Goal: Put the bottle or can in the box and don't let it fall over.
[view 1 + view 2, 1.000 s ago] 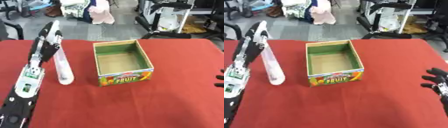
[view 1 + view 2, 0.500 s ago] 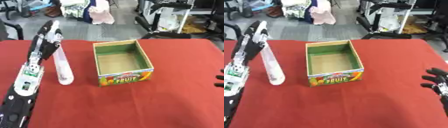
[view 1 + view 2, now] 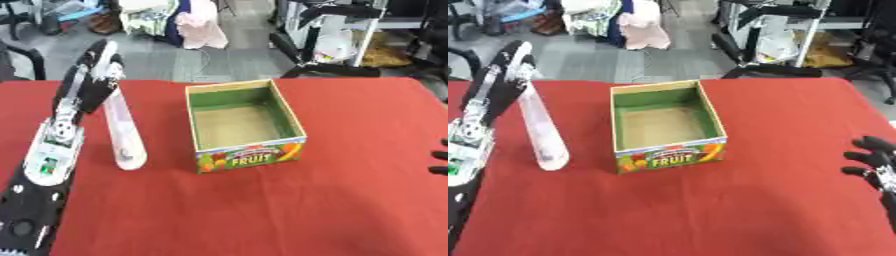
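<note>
A tall pale translucent bottle [image 3: 121, 131] stands upright on the red cloth left of the box, its wider end down. My left arm runs up the left side, and my left hand [image 3: 94, 67] sits at the bottle's top with its fingers straight, touching it. The open cardboard fruit box [image 3: 251, 153], green inside, stands in the middle with nothing in it. My right hand [image 3: 872, 161] rests at the right edge, its fingers spread, far from the box.
A red cloth [image 3: 262, 210] covers the table, with bare room in front of the box and to its right. Beyond the far edge are chairs, a hanging pink cloth [image 3: 199, 22] and metal frames.
</note>
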Controlling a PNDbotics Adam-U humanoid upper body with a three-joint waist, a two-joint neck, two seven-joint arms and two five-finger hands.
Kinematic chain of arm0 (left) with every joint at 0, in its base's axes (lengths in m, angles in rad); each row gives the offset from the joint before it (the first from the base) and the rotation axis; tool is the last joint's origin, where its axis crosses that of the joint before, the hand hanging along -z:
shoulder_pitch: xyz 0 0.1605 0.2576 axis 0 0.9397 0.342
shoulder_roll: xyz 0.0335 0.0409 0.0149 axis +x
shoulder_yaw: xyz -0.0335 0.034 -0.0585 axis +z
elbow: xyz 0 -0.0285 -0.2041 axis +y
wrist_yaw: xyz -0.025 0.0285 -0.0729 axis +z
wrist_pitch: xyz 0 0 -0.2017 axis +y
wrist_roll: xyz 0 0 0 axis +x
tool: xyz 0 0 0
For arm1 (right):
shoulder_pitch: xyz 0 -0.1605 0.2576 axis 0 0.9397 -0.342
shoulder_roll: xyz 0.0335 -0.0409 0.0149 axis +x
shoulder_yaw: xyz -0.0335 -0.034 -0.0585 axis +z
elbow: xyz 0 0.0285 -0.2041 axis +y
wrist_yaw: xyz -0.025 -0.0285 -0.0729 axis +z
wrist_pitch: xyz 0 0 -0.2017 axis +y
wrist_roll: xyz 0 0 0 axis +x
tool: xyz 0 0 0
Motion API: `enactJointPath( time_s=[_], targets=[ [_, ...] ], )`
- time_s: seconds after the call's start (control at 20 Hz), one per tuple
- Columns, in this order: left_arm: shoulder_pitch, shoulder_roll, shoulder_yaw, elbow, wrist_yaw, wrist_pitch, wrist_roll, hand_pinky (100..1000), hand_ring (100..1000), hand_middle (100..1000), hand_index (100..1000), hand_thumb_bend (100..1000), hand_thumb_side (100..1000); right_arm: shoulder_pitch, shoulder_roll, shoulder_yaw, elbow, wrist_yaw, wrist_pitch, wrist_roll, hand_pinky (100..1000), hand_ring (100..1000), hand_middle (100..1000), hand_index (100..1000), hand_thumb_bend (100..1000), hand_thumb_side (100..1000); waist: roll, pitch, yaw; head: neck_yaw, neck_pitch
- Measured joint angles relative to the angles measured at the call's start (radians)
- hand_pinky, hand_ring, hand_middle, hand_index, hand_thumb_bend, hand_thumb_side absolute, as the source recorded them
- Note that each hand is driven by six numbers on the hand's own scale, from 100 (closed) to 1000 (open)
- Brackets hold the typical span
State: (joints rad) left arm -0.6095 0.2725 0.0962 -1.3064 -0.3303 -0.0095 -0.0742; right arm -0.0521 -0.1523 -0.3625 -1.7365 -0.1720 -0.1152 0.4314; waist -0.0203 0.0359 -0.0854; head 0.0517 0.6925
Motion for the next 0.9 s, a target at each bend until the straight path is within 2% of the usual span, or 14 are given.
enactJointPath(
  time_s=[0.4,0.65,0.9],
  targets=[
    [-0.02,0.01,-0.001,0.069,-0.032,-0.027,-0.005,612,1000,933,1000,100,722,0.0,0.001,0.0,0.0,-0.001,0.001,0.001,688,785,797,850,100,511,0.0,0.0,-0.003,0.001,-0.001],
    [-0.027,0.011,-0.008,0.088,-0.033,-0.052,-0.007,601,1000,903,990,100,627,0.0,0.006,0.001,0.0,-0.001,0.003,0.003,688,785,797,850,100,511,0.0,0.0,-0.004,0.005,-0.001],
    [-0.031,0.011,-0.013,0.092,-0.018,-0.07,-0.007,554,1000,809,891,100,505,-0.001,0.007,0.004,0.0,-0.002,0.004,0.004,689,784,797,850,100,511,0.001,0.0,-0.006,0.008,-0.001]
  ],
)
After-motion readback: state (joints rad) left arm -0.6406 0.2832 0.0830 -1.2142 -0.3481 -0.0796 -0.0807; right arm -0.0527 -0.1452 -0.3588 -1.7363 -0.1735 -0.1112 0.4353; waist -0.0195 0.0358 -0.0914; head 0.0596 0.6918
